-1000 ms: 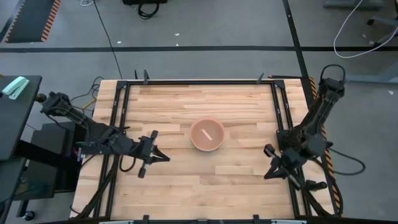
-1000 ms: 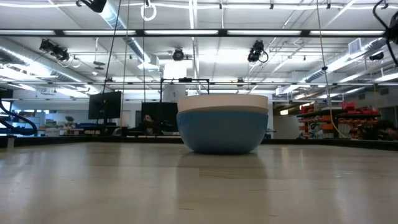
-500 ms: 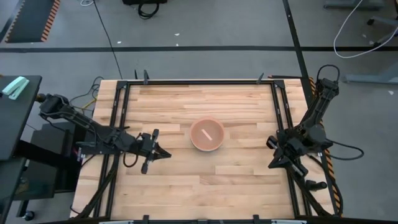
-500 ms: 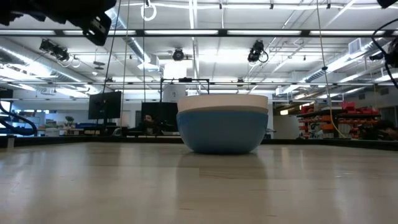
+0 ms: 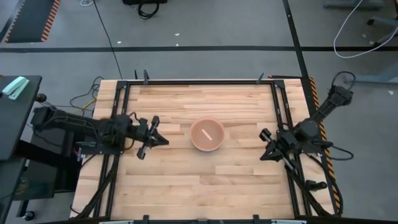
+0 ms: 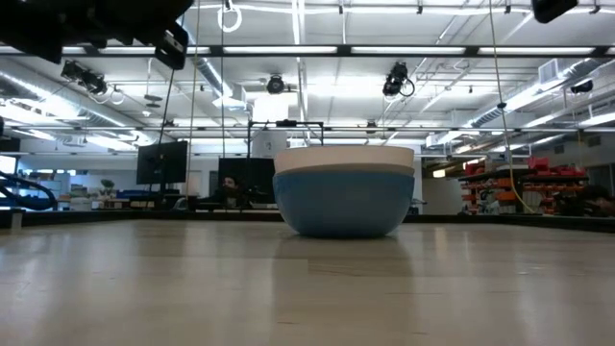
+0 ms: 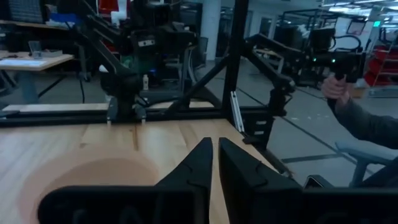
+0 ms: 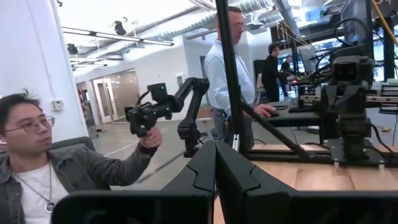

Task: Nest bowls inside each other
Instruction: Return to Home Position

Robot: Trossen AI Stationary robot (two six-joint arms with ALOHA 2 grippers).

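Note:
The three bowls stand nested in one stack (image 5: pixel 206 134) at the table's middle. From above I see the salmon-pink bowl innermost. In the low view the blue bowl (image 6: pixel 344 204) rests with its base on the table, and the grey-white bowl's rim (image 6: pixel 344 157) shows above it. The pink bowl shows blurred at the edge of the left wrist view (image 7: pixel 87 177). My left gripper (image 5: pixel 160 140) hovers left of the stack, shut, pointing at it (image 7: pixel 215 158). My right gripper (image 5: pixel 263 153) hovers right of the stack, shut (image 8: pixel 215 165). Neither touches the bowls.
A black metal frame (image 5: pixel 278 112) runs along the table's left, right and far sides. Bare wood lies all around the stack. People are beyond the table: one seated holding a handheld controller (image 8: pixel 146 118), one standing (image 8: pixel 227 68); a hand with another controller (image 7: pixel 339 87).
My left gripper has swung toward the far edge and now points at the stack from its left, its arm drawn back. My right gripper has moved toward the far edge and a little toward the stack. The bowls have stayed still.

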